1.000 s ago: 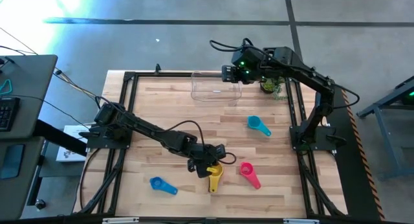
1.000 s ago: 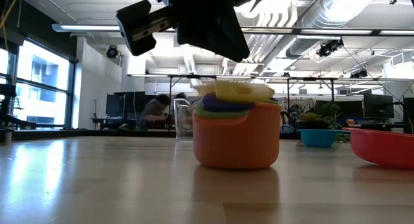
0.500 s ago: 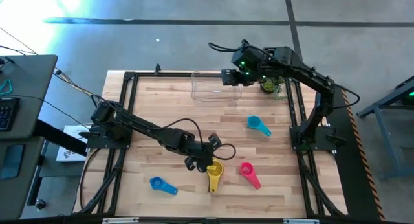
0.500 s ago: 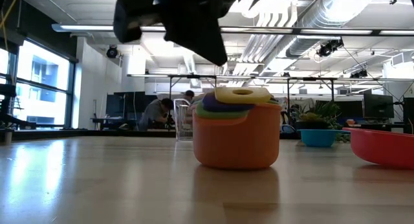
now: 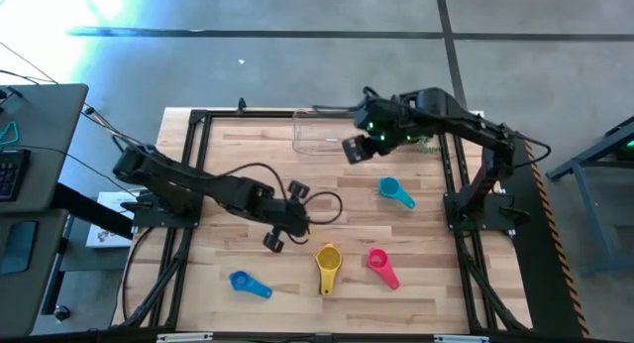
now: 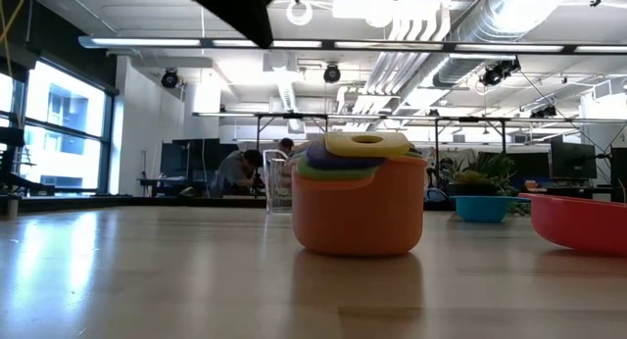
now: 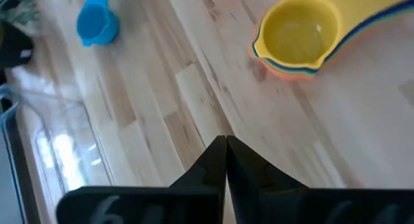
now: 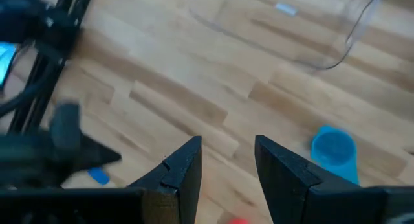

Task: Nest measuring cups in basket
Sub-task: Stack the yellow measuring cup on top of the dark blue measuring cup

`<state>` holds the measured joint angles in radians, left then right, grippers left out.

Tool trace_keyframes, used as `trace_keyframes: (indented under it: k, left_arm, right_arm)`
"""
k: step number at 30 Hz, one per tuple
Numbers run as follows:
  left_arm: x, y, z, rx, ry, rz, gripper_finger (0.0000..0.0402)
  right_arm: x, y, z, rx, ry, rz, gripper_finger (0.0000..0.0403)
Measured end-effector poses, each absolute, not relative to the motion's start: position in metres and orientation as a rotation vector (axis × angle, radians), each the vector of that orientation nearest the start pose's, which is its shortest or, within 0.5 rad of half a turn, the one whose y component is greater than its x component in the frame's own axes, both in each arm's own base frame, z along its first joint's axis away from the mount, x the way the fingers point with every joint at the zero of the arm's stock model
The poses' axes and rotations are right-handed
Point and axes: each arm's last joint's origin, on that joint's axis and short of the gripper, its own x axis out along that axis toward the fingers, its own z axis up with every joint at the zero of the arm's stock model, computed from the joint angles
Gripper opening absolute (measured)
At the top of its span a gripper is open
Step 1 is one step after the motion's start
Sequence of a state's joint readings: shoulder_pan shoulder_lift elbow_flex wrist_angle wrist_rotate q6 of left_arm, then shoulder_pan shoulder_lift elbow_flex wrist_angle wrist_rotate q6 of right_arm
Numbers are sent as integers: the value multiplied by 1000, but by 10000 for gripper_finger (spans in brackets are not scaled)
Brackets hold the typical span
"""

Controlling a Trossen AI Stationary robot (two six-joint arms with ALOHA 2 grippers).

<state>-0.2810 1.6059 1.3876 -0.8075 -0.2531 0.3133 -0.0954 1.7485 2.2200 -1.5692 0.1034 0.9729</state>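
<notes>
Left gripper [image 5: 276,240] just backed off from the cup stack [image 5: 328,260] toward the desk's left edge, fingers together; the stack sits by the front edge. Right gripper [image 5: 354,150], fingers apart and empty, left the basket [image 5: 319,145] at the back edge. Nothing's in the basket. Low view shows several cups nested; from overhead it's just yellow.

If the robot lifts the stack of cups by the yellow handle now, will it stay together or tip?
The stack of cups looks like rigid plastic, so it should probably not bend. The cups sit loosely one in another, as the low view shows, so lower ones may slip out. The handle sticks out sideways, so the stack may tilt.
</notes>
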Motion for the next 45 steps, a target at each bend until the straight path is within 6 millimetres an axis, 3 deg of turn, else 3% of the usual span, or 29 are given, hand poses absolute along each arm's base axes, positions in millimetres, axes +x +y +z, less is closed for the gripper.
trace_keyframes:
  k: [11,21,31,45]
  left_arm:
    - [262,-66,342,366,963,-69,3]
    - [221,-54,353,254,1094,31,3]
    - [208,-51,352,260,1186,48,3]
    - [204,-50,350,265,1227,55,3]
  right_arm:
    - [306,44,434,870,912,-702,135]
    - [321,103,408,972,967,-751,135]
    - [339,148,369,1041,1038,-856,135]
    - [356,198,316,1097,1156,-958,135]
